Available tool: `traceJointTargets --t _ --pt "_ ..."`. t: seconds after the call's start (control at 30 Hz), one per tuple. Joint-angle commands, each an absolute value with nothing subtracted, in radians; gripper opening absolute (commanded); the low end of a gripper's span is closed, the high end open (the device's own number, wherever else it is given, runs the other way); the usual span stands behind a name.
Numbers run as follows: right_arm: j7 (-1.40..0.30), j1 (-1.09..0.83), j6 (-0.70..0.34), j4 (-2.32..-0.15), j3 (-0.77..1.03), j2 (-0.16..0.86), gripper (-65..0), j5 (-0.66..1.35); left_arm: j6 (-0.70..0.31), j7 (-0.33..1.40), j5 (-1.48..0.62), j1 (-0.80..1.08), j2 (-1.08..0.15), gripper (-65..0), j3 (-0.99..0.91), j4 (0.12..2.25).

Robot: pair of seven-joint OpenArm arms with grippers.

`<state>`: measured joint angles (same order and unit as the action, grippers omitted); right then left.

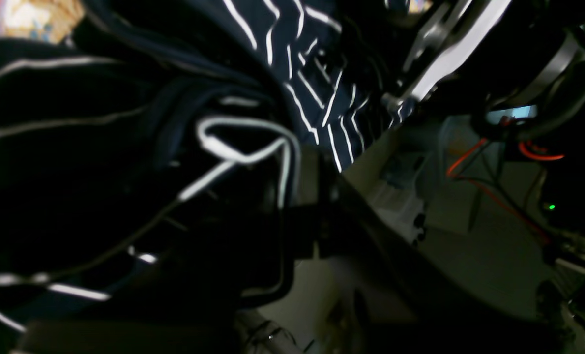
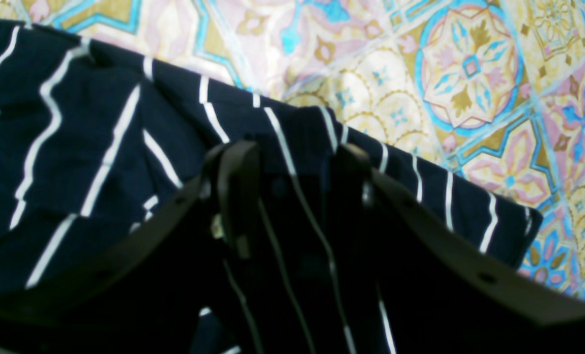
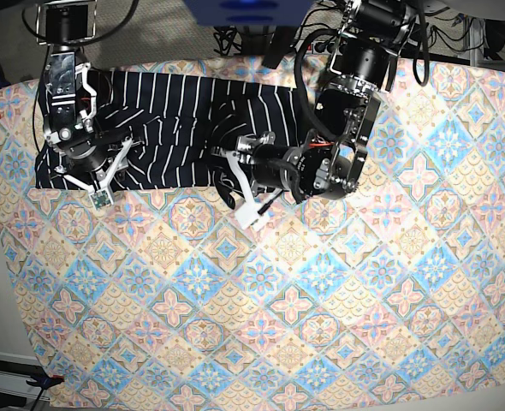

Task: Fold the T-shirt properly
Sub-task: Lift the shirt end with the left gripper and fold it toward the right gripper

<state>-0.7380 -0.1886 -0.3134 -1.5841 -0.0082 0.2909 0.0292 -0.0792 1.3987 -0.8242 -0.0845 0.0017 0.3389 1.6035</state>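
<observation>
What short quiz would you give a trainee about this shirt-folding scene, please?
1. True or false: in the base view, the shirt lies in the middle of the tablecloth.
2. Which pattern does the shirt have? A: plain dark. B: dark with thin white stripes. C: dark with white dots.
3. Fill in the gap: in the right wrist view, shirt cloth runs ___ the fingers of the right gripper.

Key: 1 false, because it lies along the top-left part of the tablecloth. 2 B. 3 between.
</observation>
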Motion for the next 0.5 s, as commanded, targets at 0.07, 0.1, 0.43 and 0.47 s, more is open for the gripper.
traceJointTargets --t 0.07,0.1,0.43,0.47 --pt "-0.723 -0.179 -0.311 -1.598 -0.004 0.303 -40.4 0.028 -0.084 1.396 -0.848 -0.104 0.015 -58.7 0.384 1.621" --pt "-0.723 -0.179 -0.311 -1.598 -0.004 0.303 -40.4 0.028 -0.084 1.396 -0.848 -0.104 0.015 -58.7 0.39 1.621" --pt "-0.723 -0.179 -0.311 -1.6 -0.004 0.303 -40.4 0.028 -0.084 1.396 -0.846 -0.102 0.001 -50.9 0.409 1.62" --pt "-0.723 -0.179 -0.311 -1.6 -0.004 0.303 -40.4 0.028 -0.084 1.396 -0.846 -0.101 -0.002 -46.7 0.407 1.62"
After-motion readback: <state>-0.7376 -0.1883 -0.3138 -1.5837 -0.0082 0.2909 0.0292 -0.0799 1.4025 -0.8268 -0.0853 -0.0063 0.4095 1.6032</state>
